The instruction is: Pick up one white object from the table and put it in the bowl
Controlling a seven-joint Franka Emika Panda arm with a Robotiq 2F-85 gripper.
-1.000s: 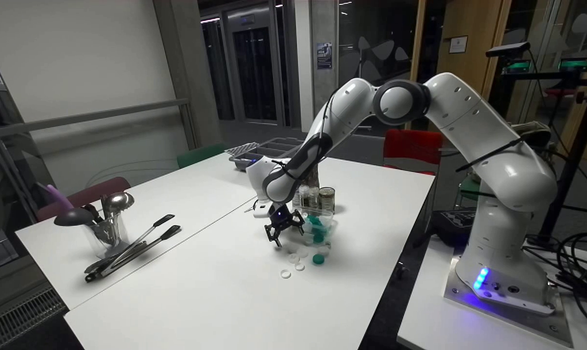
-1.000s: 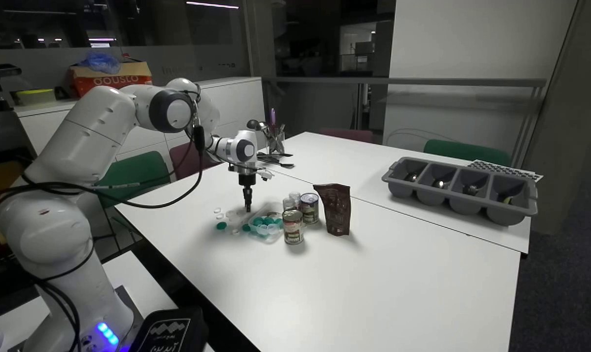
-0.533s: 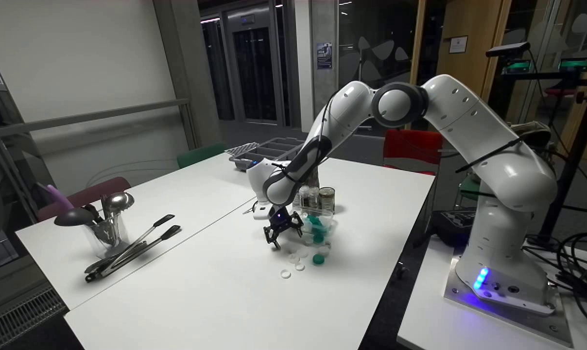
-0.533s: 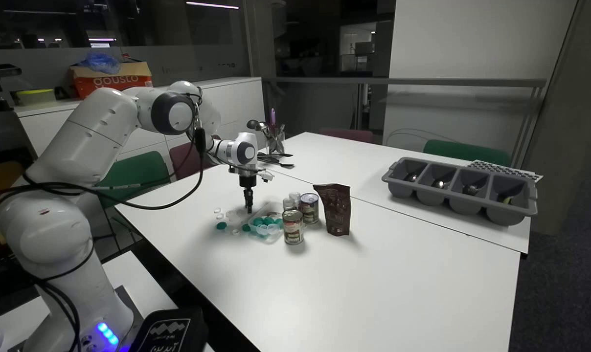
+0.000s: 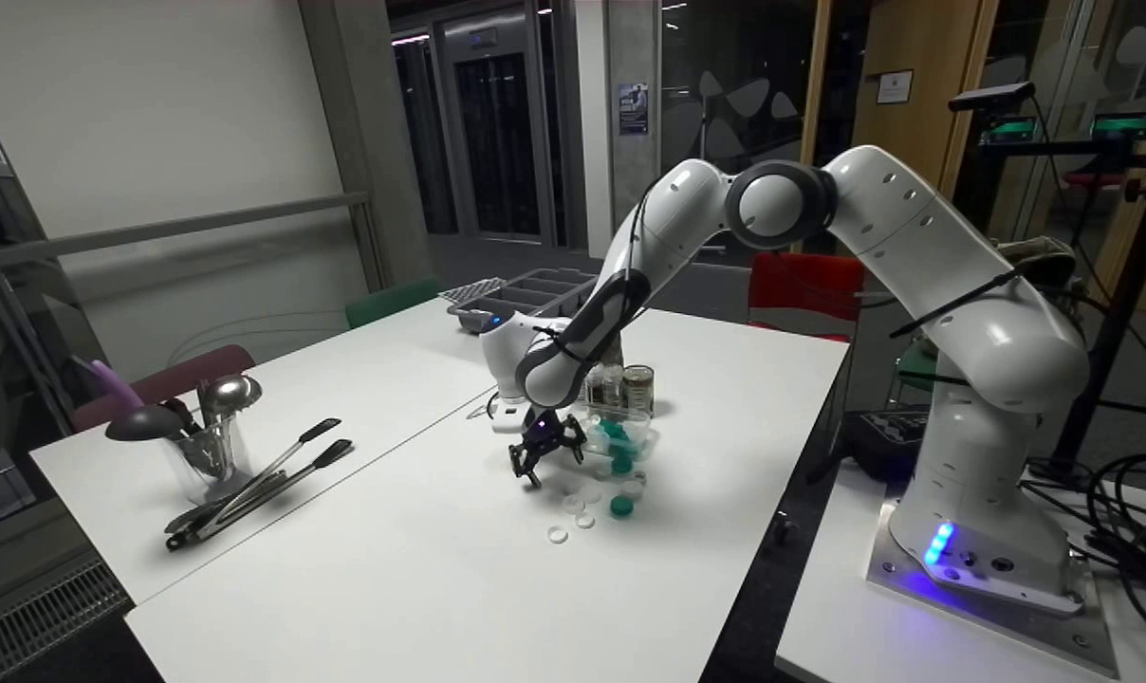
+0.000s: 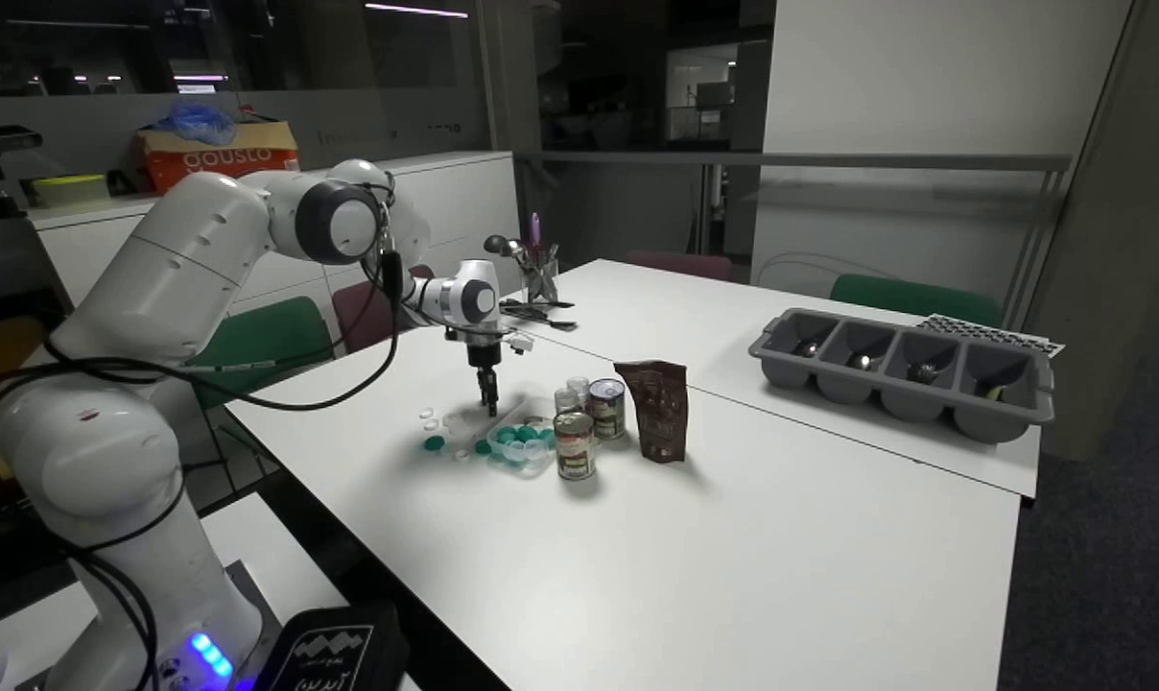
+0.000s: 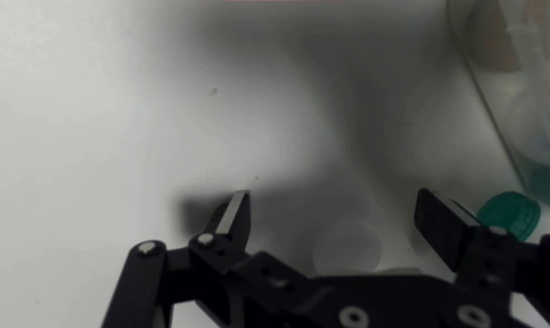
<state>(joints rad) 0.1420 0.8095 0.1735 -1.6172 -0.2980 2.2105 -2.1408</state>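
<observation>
Several white rings and pale discs lie on the white table, such as a white ring [image 5: 557, 534] and another [image 5: 585, 521]; white rings [image 6: 428, 413] also show in an exterior view. My gripper [image 5: 556, 470] points down, open and empty, above the table beside these pieces; it also shows in an exterior view [image 6: 490, 411]. In the wrist view the fingers [image 7: 333, 193] are wide apart, with a faint pale disc [image 7: 348, 248] below and between them, partly hidden by the gripper body. No small dark grey bowl shows clearly in these frames.
A clear plastic container [image 6: 524, 459] with teal caps stands close to my gripper. A teal cap [image 5: 621, 506] lies loose. Cans [image 6: 575, 446] and a brown pouch [image 6: 656, 413] stand beyond. A grey compartment tray [image 6: 906, 369], tongs [image 5: 250, 498] and a utensil cup [image 5: 208, 460] stand farther off.
My gripper has shifted slightly, a little left in an exterior view, away from the clear container, and stays open. The loose pieces and container have not moved.
</observation>
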